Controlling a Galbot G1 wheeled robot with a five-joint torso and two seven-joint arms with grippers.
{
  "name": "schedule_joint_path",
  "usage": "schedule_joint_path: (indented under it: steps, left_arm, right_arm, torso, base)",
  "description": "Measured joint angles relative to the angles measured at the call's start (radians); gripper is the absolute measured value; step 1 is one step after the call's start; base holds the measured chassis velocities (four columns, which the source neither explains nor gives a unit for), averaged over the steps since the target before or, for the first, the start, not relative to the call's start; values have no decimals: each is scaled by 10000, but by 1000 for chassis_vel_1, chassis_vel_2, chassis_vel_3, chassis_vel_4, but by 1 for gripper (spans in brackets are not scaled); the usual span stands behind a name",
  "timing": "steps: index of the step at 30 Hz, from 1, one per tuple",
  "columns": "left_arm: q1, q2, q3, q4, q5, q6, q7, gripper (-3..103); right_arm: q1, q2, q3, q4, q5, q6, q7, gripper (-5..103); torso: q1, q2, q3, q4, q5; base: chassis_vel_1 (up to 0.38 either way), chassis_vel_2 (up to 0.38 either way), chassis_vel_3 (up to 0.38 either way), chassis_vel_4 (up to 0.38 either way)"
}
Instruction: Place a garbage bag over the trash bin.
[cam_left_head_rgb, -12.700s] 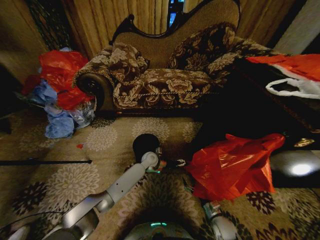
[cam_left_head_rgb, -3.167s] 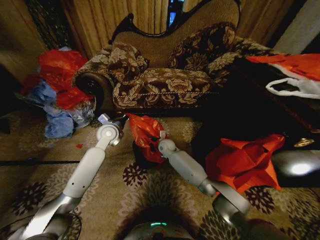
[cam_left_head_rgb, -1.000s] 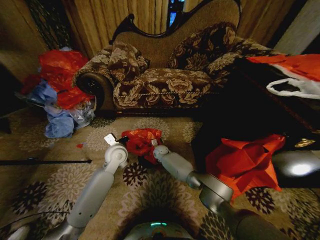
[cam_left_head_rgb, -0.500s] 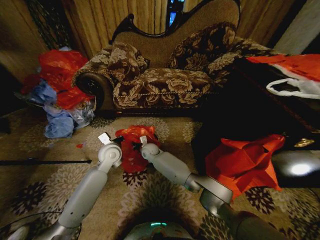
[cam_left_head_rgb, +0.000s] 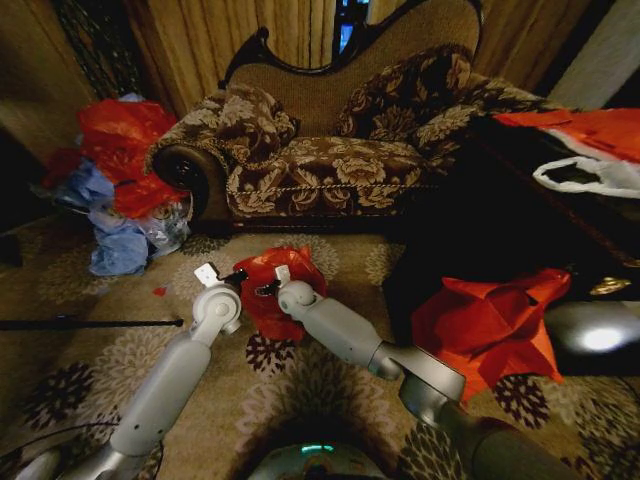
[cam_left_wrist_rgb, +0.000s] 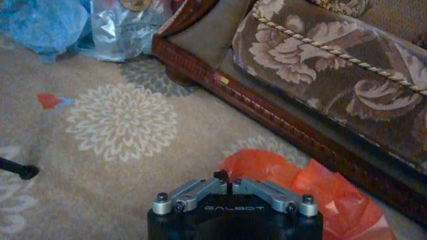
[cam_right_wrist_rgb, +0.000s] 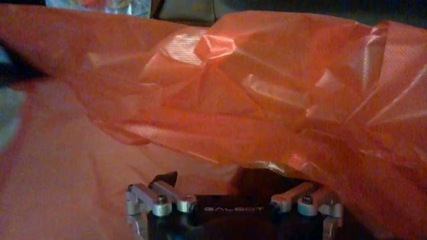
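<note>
The word "GALBOT" stands in pale letters on the black body of the left hand (cam_left_wrist_rgb: 229, 188), just behind its fingers. The same word "GALBOT" stands on the black body of the right hand (cam_right_wrist_rgb: 230, 192).

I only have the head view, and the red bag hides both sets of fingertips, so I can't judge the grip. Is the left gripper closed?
Observer: Yes. In the left wrist view the left gripper has its fingers shut together, with a small red bit of the garbage bag at their tips.
Operator: And the right one?
Observer: Open. In the right wrist view the right gripper has its fingers spread wide apart, and the bag's crinkled plastic billows just ahead of them.
</note>
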Motion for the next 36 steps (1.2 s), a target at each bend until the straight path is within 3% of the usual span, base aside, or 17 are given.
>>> schedule_joint_path:
  steps: [8, 21, 23, 25, 30, 36]
  left_arm:
    - [-226, -121, 74, 147, -17, 11, 4, 0]
    - [-242, 125, -10, 118, -87, 18, -49, 0]
    - [-232, 257, -77, 157, -115, 9, 10, 0]
    - [-193, 294, -116, 159, -180, 6, 67, 0]
    - [-161, 218, -106, 216, -189, 4, 125, 0]
    - [-122, 194, -83, 210, -187, -1, 143, 0]
  right_arm:
    - [229, -579, -87, 1603, 1192, -418, 917, 100]
    - [-1, -1215, -199, 3255, 1901, -619, 1885, 100]
    - [-131, -1565, -168, 4036, 2044, -655, 2180, 100]
    - [-140, -2011, -154, 4730, 2081, -695, 2269, 100]
    - [151, -2333, 2, 5460, 2432, -710, 2483, 100]
    - [743, -2023, 598, 5014, 2512, -792, 2107, 100]
  torso:
    - [0, 0, 0, 1, 1]
    - [0, 0, -1, 3, 1]
    - [-1, 0, -1, 2, 1]
    - [-1, 0, -1, 2, 1]
    - [-2, 1, -1, 1, 2]
    - [-2, 1, -1, 0, 0]
  base:
    - [0, 0, 0, 0]
    - [0, 0, 0, 0]
    - [0, 0, 0, 0]
    - [0, 0, 0, 0]
    - [0, 0, 0, 0]
    - [0, 0, 0, 0]
